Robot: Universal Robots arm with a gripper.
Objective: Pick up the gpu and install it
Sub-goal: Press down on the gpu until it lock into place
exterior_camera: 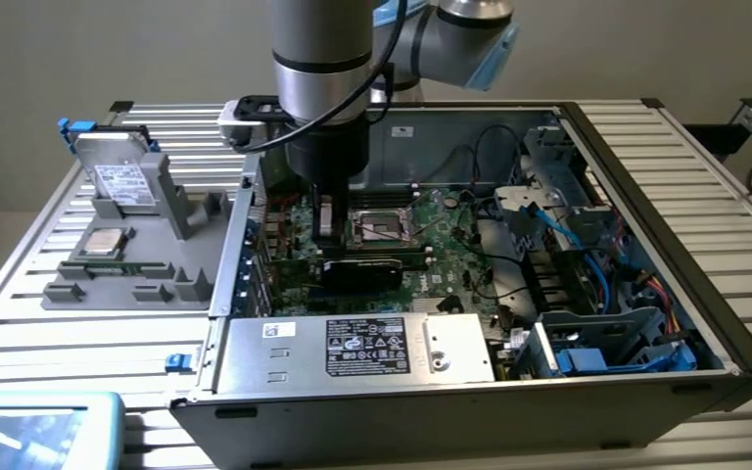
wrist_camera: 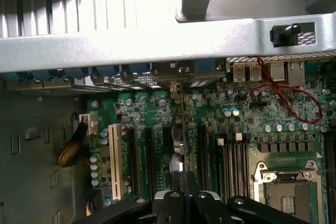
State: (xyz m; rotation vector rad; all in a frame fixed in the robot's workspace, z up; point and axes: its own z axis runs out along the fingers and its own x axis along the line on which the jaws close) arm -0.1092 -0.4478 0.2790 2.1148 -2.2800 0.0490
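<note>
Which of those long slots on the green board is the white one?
The white slot at the end of the row, right beside the yellow wire bundle. The other long slots in that row are all black.

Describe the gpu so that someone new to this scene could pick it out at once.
Start at the open computer case and find the green motherboard on its floor. The gripper stands over the board's expansion slots, shut on the gpu, a flat card seen edge-on with a dark cooler. Unlike the hard drive and other spare parts, it is inside the case, not on the grey holder outside.
</note>
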